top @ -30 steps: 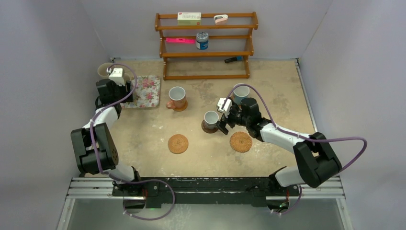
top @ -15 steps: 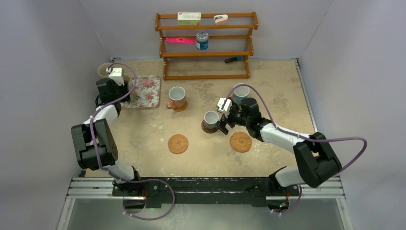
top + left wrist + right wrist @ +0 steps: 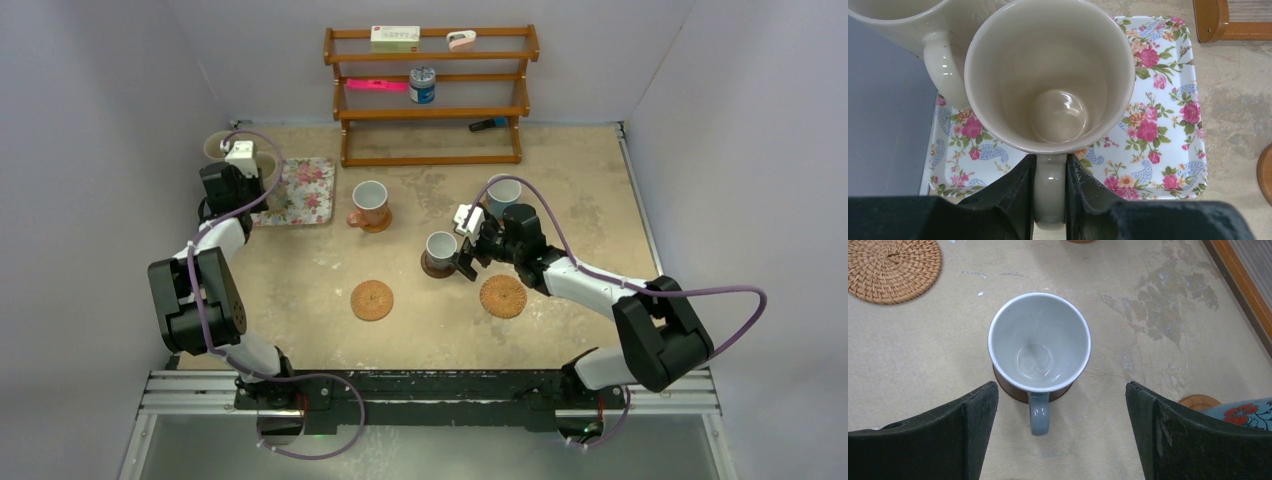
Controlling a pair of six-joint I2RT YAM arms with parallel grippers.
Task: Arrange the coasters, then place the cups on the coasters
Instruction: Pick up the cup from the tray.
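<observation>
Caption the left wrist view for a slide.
Left gripper shut on the handle of a cream mug over the floral tray; second cream mug alongside.

Creams, tans and a burst of roses on a mottled beige desk (image 3: pixel 580 200).

From here, the cream mug (image 3: pixel 1050 75) and the second cream mug (image 3: pixel 893 20) look plain and glossy. The floral tray (image 3: pixel 1173 150) is white with pink roses, green leaves and pale blue paisley. The small mug (image 3: pixel 1039 340) is grey-white inside with a blue-grey handle, and its coaster (image 3: pixel 1007 386) is smooth dark brown. The woven coaster (image 3: pixel 893 267) is tan-orange basketwork. The light blue mug (image 3: pixel 1248 416) has red-orange flowers. The shelf (image 3: pixel 430 114) is orange-brown wood, the tin (image 3: pixel 422 86) blue and silver.
</observation>
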